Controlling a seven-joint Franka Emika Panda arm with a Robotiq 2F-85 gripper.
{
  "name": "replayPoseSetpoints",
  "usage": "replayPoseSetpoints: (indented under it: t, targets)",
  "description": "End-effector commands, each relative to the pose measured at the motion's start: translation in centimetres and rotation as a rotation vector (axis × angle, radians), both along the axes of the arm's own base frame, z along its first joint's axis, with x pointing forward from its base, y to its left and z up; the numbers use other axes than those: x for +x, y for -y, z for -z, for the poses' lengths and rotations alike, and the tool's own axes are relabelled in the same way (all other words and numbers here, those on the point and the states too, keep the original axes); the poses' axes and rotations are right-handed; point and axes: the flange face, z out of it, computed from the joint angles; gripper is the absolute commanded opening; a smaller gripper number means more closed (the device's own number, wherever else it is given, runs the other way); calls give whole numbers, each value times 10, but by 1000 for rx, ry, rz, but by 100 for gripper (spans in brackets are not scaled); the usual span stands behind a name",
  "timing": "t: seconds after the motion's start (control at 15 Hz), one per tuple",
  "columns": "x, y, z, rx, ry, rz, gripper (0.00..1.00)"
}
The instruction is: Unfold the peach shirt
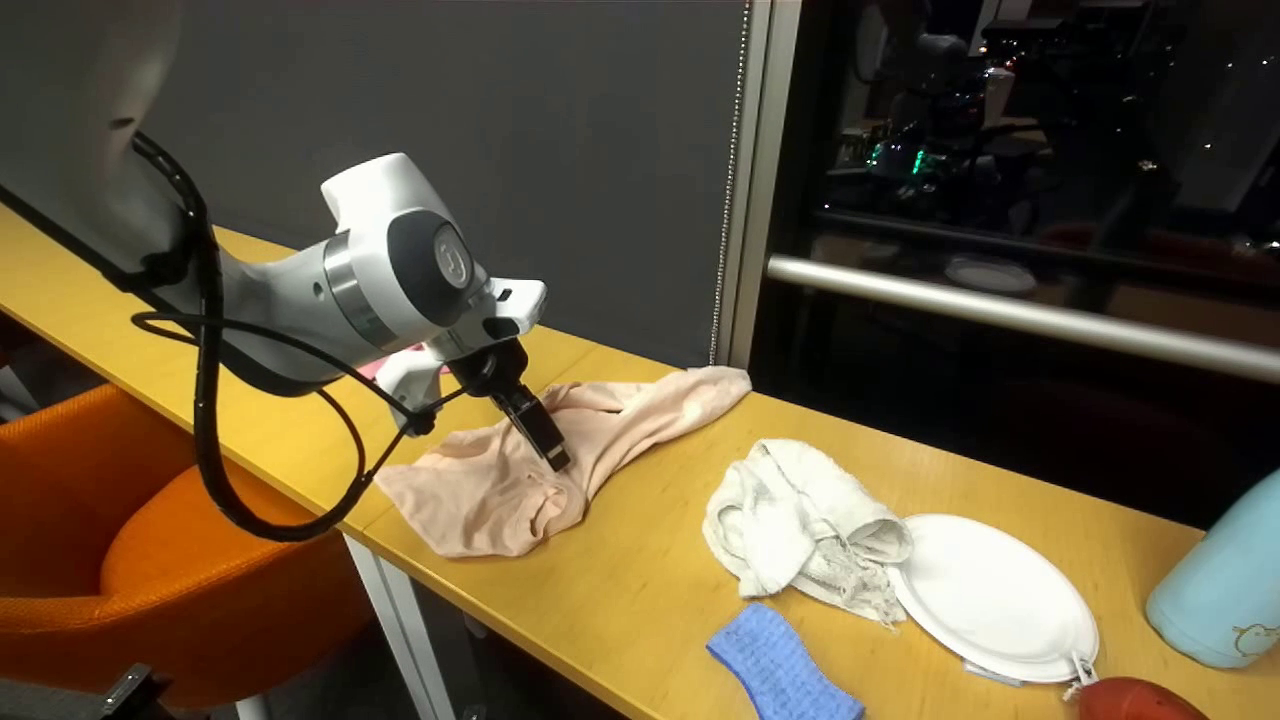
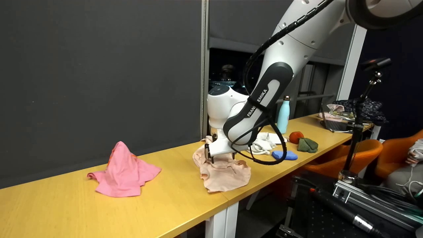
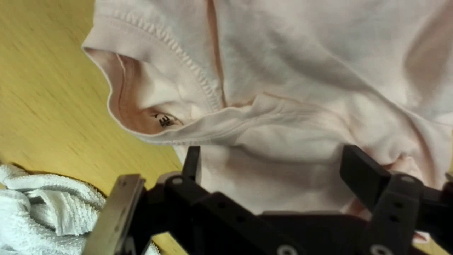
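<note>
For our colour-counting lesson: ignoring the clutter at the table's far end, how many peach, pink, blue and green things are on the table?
Peach: 1 (shirt)
Pink: 1 (cloth)
Blue: 2 (bottle, pad)
Green: 1 (bundle)
Total: 5

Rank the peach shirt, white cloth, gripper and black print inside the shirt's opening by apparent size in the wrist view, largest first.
1. Peach shirt
2. Gripper, looking bigger because it is close
3. White cloth, cut off by the picture's edge
4. Black print
</note>
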Motion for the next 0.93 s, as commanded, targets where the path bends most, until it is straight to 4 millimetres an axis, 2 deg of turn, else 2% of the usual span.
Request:
replayPoseSetpoints:
  t: [0.0,0.07,0.13,0.6,0.87]
  targets:
    - [3,-2,6,-6,-16,-13,100]
    - [3,-2,8,-8,-18,-14,100]
    - [3,-2,8,-9,-19,-13,80]
    - [4,-2,8,-10,-14,-12,27]
    - [4,-2,-8,-11,5,-11,0]
